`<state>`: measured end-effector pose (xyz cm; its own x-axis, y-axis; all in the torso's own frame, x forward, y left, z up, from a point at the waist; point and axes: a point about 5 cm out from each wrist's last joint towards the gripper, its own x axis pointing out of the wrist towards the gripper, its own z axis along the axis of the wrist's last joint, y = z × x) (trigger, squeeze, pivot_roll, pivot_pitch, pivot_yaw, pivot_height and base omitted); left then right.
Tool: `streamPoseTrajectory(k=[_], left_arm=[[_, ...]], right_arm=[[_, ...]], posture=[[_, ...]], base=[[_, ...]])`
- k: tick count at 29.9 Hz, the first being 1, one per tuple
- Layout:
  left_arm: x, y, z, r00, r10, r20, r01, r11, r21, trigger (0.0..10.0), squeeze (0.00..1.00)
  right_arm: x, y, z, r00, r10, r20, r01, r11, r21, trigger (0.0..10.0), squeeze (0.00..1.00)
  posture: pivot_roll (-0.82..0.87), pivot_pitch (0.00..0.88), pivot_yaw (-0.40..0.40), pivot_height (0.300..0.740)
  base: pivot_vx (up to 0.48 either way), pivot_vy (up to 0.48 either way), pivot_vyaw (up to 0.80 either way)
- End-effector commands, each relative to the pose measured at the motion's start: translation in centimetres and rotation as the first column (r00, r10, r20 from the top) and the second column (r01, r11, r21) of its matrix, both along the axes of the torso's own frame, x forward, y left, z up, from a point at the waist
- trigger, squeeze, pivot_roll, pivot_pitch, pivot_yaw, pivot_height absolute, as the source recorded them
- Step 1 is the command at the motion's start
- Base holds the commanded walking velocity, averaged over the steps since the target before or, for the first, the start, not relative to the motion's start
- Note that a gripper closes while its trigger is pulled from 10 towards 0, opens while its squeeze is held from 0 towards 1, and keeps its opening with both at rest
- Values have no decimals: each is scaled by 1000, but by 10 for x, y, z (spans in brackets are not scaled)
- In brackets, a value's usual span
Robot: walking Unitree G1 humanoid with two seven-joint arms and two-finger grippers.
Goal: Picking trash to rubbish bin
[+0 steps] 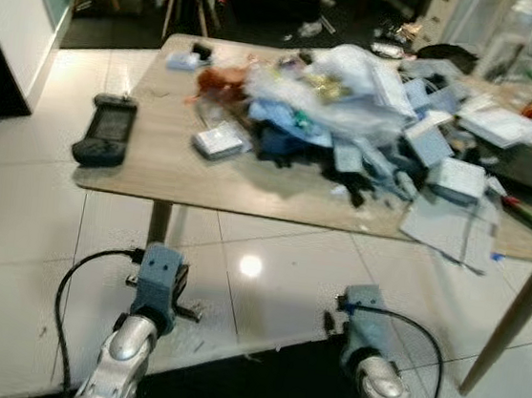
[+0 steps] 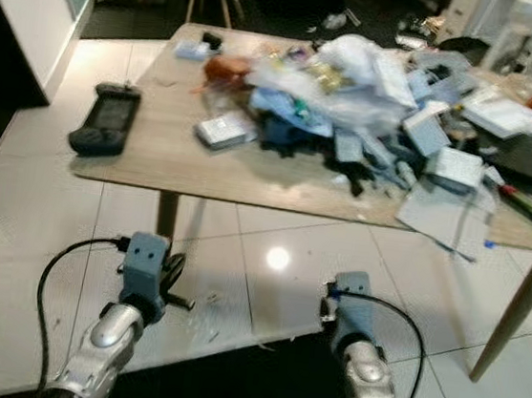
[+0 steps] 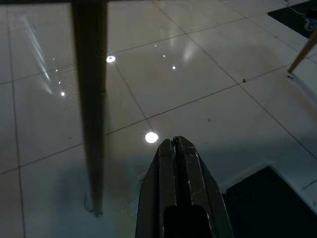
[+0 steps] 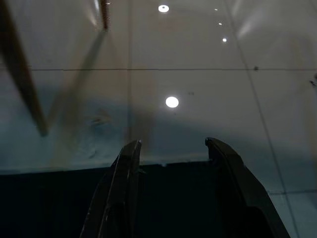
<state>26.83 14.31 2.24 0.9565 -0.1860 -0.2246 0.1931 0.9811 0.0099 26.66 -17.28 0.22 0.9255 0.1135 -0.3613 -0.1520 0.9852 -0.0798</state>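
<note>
From the head views, you face a wooden tabletop (image 1: pixel 155 162) heaped with trash (image 1: pixel 353 108); a black handheld device (image 1: pixel 106 128) lies apart near its left end. Both arms hang low over the tiled floor (image 1: pixel 269 257), well short of the heap. No bin can be made out, so locate it before lifting anything. In the left wrist view, your left hand (image 3: pixel 174 144) is pressed closed beside a table leg (image 3: pixel 91 99). In the right wrist view, your right hand (image 4: pixel 171 148) is spread open, empty; lead with it, taking one loose outer piece.

Matt wooden table (image 1: pixel 155 162) over glossy tiled floor (image 1: pixel 259 256).
</note>
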Motion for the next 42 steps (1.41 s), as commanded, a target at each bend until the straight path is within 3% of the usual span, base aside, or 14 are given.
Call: streamPoseTrajectory(k=[1,7,10,12,15,18,19,22,32,33,34,35,36,42], left_arm=[[-2,0,-2,1000,-4,-12,4,1000,13,10000,0],[-1,0,-1,1000,-2,-7,2,1000,10,10000,0],[-1,-1,-1,1000,-3,-4,3,1000,14,10000,0],[0,-1,0,1000,-3,-3,3,1000,13,10000,0],[-1,0,-1,1000,-9,-7,9,1000,14,10000,0],[-2,-2,-2,999,-42,-13,43,998,36,10000,0],[-2,-2,-2,999,-42,-13,43,998,36,10000,0],[-3,-5,-5,997,-65,-30,66,997,46,10000,0],[-5,-3,-5,998,-62,-24,63,997,47,10000,0],[-5,-3,-4,998,-63,-23,64,997,47,10000,0],[-5,-3,-4,998,-64,-22,65,997,47,10000,0],[-5,-4,-3,998,-66,-19,67,997,46,10000,0],[-3,-6,0,997,-80,-5,80,996,48,10000,0],[-2,-9,2,993,-120,0,120,991,67,10000,0]], right_arm=[[-2,-4,0,1000,-11,-3,11,1000,9,10000,0],[-1,-2,1,999,44,-3,-44,999,-8,10000,0],[2,-5,9,993,113,33,-108,987,-120,10000,0],[5,-8,17,990,117,73,-106,985,-138,10000,0],[19,-18,45,982,67,176,-55,996,-73,10000,0],[34,-26,76,961,39,275,-17,996,-82,10000,0],[34,-26,76,961,39,275,-17,996,-82,10000,0],[48,-32,113,919,18,394,3,999,-51,10000,0],[56,-38,146,877,-16,480,42,998,-44,10000,0],[58,-46,144,883,-51,468,81,996,-46,10000,655],[59,-51,142,887,-75,456,108,993,-47,10000,655],[60,-56,140,888,-104,447,126,992,-21,10000,1000],[62,-63,137,888,-143,437,157,988,4,10000,1000],[64,-70,131,895,-163,415,180,984,-1,10000,1000]], posture=[[-40,58,-26,740],[-40,59,-25,740],[-40,65,-21,740],[-41,68,-20,740],[-43,68,-18,740],[-49,75,-12,740],[-49,75,-12,740],[-49,77,-13,740],[-41,85,-14,740],[-38,88,-12,740],[-38,88,-12,740],[-33,90,-12,740],[-25,98,-6,740],[-10,125,-1,740]], base=[[0,0,0],[0,0,0],[0,0,0],[0,0,0],[0,0,0],[0,0,0],[0,0,0],[0,0,0],[0,0,0],[0,0,0],[0,0,0],[0,0,0],[0,0,0],[0,0,0]])
